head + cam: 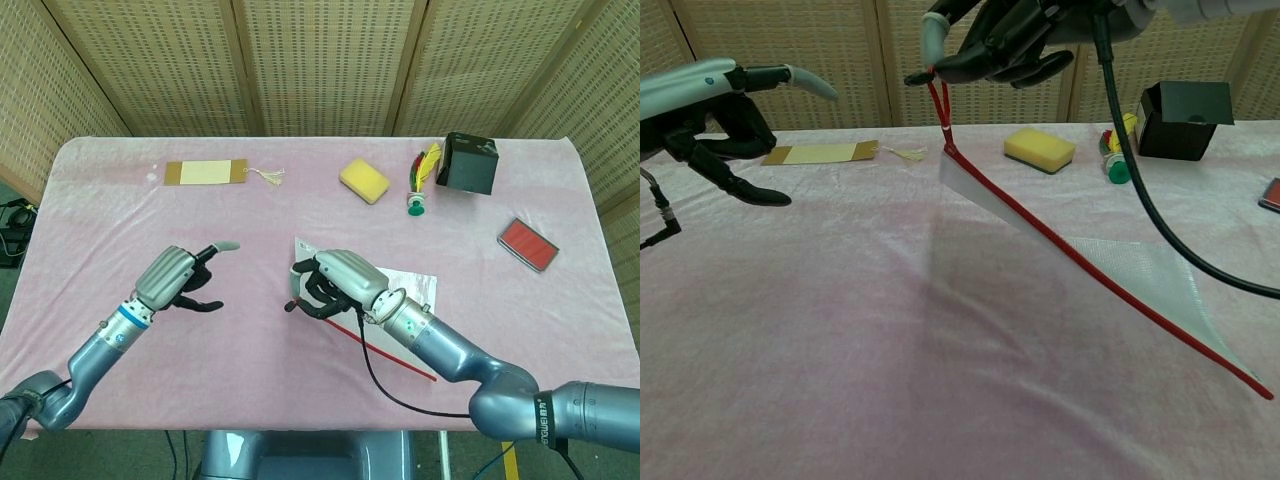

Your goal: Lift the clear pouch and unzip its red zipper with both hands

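— Any writing you can read on these things?
— None. The white patch at the clear pouch [400,290] corner is too small and blurred to make out.

Two blue-grey metallic arms are shown, each ending in a five-finger hand. The left hand [178,279] and right hand [335,283] are built with silver-grey back shells, black fingers and pale grey fingertip caps. A blue band is seen at the left wrist; a black cable is looped beside the right forearm, lower centre.
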Available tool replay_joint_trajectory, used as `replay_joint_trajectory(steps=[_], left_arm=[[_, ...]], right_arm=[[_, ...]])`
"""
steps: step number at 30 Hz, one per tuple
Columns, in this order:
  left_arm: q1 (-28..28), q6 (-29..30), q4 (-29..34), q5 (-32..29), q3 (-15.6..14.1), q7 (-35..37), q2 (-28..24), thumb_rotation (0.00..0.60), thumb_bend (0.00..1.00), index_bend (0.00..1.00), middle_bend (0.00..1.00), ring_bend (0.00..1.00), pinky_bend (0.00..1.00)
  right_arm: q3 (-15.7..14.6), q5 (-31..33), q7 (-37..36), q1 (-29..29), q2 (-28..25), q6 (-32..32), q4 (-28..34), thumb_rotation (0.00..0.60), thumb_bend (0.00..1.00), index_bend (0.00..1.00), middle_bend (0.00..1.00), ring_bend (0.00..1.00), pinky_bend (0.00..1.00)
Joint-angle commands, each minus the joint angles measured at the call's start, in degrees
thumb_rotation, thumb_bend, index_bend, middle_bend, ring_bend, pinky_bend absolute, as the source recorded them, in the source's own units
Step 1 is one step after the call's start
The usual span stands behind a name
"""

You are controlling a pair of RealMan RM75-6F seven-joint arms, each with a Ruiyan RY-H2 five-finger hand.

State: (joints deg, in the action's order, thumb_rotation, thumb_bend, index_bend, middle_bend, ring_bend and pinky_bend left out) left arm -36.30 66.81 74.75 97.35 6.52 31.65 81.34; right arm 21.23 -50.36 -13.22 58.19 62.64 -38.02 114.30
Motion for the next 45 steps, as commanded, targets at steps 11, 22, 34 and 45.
replay_joint_trajectory(steps=[11, 22, 34, 45], left_arm=[[-6.4, -6.7, 1.3, -5.8, 1.4, 7.1, 6.7, 0.6, 0.0, 0.27, 1.0, 0.86, 1.0], [-9.8, -9.4, 2.0, -8.0, 2.5, 14.9, 9.5, 0.6, 0.0, 0.33, 1.0, 0.86, 1.0], [-11.6, -10.1, 1.8, -8.8, 2.2, 11.4, 10.6, 0.6, 0.08, 0.42, 1.0, 0.86, 1.0], [-12.5, -10.6, 1.4, -10.8, 2.9, 9.2, 12.3, 0.6, 0.5, 0.58, 1.0, 0.86, 1.0]], right_arm=[[1.3, 1.5, -2.0, 1.1, 1.1, 0.8, -1.1, 0.6, 0.67, 0.82, 0.95, 0.88, 1.0], [0.9, 2.2, -1.5, 2.0, 1.9, 1.0, -2.5, 0.6, 0.68, 0.82, 0.95, 0.88, 1.0], [1.3, 1.9, -2.2, 1.6, 1.1, 0.9, -2.4, 0.6, 0.68, 0.82, 0.96, 0.88, 1.0], [1.3, 1.1, -3.2, 0.9, 0.9, 1.2, -2.9, 0.6, 0.68, 0.82, 0.96, 0.88, 1.0]])
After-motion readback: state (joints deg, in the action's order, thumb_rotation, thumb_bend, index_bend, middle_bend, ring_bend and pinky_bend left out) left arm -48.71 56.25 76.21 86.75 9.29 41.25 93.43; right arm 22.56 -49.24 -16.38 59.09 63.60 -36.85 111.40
